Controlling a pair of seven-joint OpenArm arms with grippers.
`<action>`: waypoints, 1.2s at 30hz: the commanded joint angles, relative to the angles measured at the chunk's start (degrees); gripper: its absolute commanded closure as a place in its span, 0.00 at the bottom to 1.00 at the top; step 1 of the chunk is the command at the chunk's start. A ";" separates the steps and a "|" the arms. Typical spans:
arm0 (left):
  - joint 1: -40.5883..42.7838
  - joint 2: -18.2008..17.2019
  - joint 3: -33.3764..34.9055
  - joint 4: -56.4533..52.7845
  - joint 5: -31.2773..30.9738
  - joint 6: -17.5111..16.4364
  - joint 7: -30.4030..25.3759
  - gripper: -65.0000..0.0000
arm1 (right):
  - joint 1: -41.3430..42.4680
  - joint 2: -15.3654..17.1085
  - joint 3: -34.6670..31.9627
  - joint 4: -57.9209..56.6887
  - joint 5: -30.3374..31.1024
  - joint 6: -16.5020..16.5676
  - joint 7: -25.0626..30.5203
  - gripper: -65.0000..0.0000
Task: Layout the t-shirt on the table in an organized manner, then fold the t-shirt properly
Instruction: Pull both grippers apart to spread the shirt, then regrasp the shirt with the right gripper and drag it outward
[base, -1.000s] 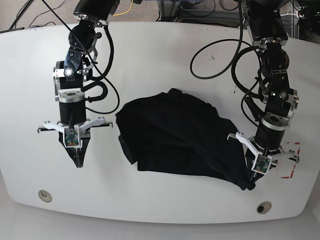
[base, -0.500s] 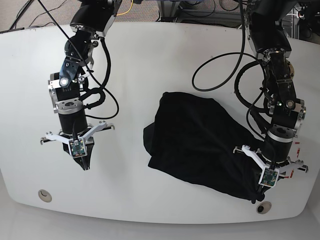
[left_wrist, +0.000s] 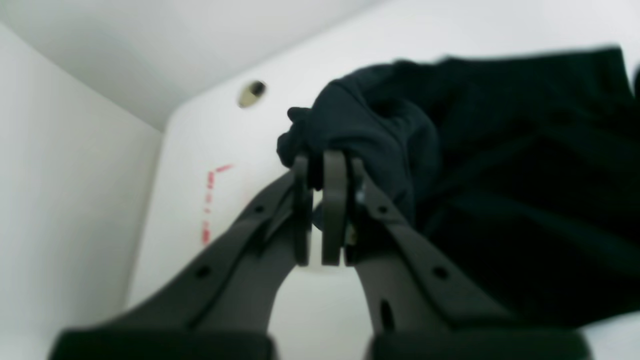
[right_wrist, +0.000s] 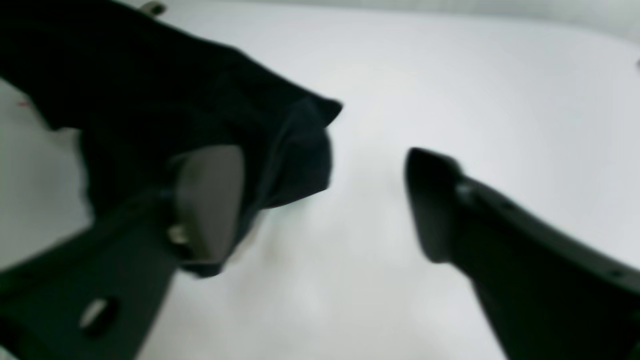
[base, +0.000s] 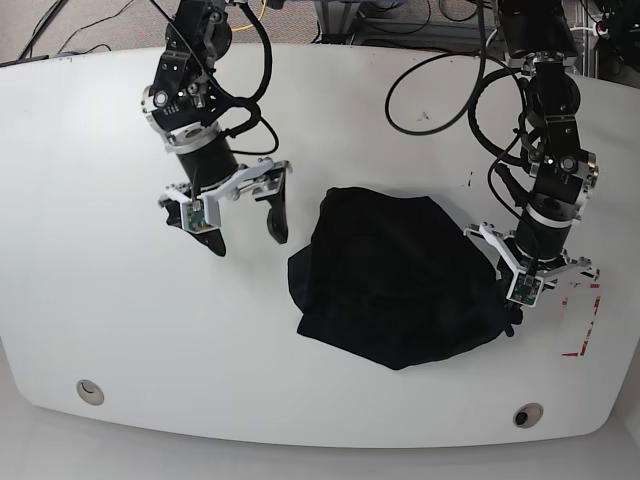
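Note:
The black t-shirt (base: 400, 275) lies in a crumpled heap right of the middle of the white table (base: 120, 330). My left gripper (base: 510, 312) is shut on a bunched edge of the t-shirt at the heap's right side. In the left wrist view the left gripper (left_wrist: 320, 167) pinches the t-shirt (left_wrist: 500, 175) fabric tightly. My right gripper (base: 245, 228) stands open just left of the heap, apart from it. In the right wrist view the right gripper (right_wrist: 320, 170) is wide and empty, and a corner of the t-shirt (right_wrist: 150, 90) lies beyond its left finger (right_wrist: 210, 200).
Two grommet holes (base: 90, 391) (base: 527, 414) sit near the table's front edge. Red tape marks (base: 582, 322) lie right of my left gripper; they show as red tape (left_wrist: 210, 200) in the left wrist view. Black cables (base: 440, 100) loop over the back right of the table.
My right gripper has opened and swung up and right, close to the shirt. My left gripper drew the shirt rightward, then moved back from the front edge, bunching the heap.

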 joint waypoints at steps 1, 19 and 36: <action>0.56 -0.70 -2.04 1.07 0.11 0.80 -1.66 1.00 | -2.40 -0.31 -1.70 0.50 7.26 0.28 2.01 0.13; 3.55 -0.97 -6.78 0.99 0.20 -2.02 -1.66 1.00 | -2.83 -0.31 -6.27 -21.57 19.83 0.20 2.01 0.29; 3.63 -0.79 -7.84 0.81 0.20 -3.16 -1.66 1.00 | 5.52 -0.31 -6.36 -29.57 23.26 0.20 2.01 0.29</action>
